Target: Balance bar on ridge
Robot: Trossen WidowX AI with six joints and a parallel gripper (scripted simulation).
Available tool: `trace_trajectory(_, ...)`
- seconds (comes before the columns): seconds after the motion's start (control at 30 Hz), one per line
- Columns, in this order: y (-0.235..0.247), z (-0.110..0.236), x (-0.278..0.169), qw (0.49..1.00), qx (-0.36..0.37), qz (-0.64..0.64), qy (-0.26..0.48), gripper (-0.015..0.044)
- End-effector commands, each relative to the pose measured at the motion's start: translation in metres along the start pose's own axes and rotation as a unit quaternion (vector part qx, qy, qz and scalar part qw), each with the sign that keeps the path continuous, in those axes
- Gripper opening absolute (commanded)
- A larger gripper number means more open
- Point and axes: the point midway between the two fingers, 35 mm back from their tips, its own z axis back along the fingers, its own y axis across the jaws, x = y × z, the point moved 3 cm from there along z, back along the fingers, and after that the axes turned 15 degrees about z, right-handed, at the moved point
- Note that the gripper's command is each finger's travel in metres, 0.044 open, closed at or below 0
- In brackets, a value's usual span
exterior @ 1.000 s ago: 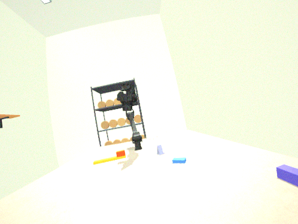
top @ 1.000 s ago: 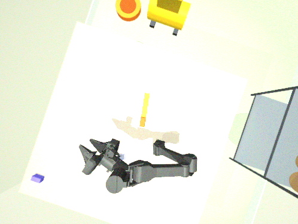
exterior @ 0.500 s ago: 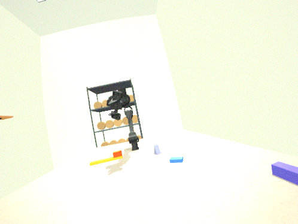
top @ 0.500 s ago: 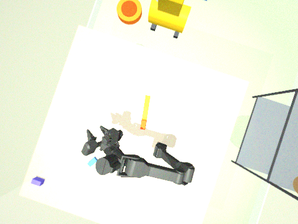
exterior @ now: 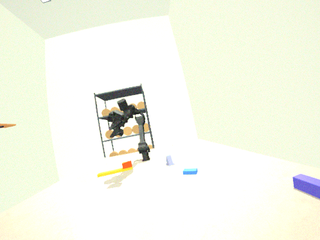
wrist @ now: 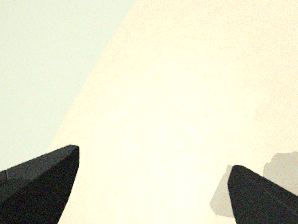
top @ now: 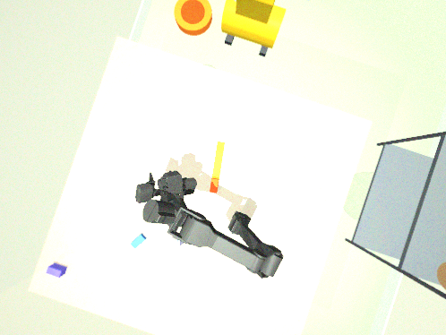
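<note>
The gripper (wrist: 149,209) has its fingers apart and nothing is between them; in the wrist view only pale bench surface shows in the gap. The bar (top: 218,167), yellow with an orange end, lies flat on the bench (top: 291,148) just left of the frame centre in the top view. It is not touched by the arm, which hangs above and to its left. The ridge (exterior: 169,160) is probably the small pale violet wedge right of the arm base in the exterior view.

The step in hand seems to be the approach to the bar. To do it well, I think the gripper should come down over the middle of the bar's length, with the fingers across its narrow width. The orange end may be heavier, so the balance point could lie off centre.

In the top view the arm covers most of the ridge. Its true shape and the direction of its crest are hard to make out.
</note>
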Motion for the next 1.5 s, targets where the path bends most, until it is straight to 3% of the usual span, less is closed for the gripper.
trace_trajectory(0.0, -0.019, -0.015, 0.0, 0.998, -0.041, 0.022, 0.03, 0.0315)
trace_trajectory(0.77, -0.132, -0.046, -0.011, 0.951, -0.202, 0.059, 0.225, 0.0315)
trace_trajectory(1.3, -0.2, -0.036, -0.024, 0.893, -0.245, 0.017, 0.377, 0.0315)
trace_trajectory(1.47, -0.205, -0.034, -0.025, 0.887, -0.246, 0.01, 0.391, 0.0315)
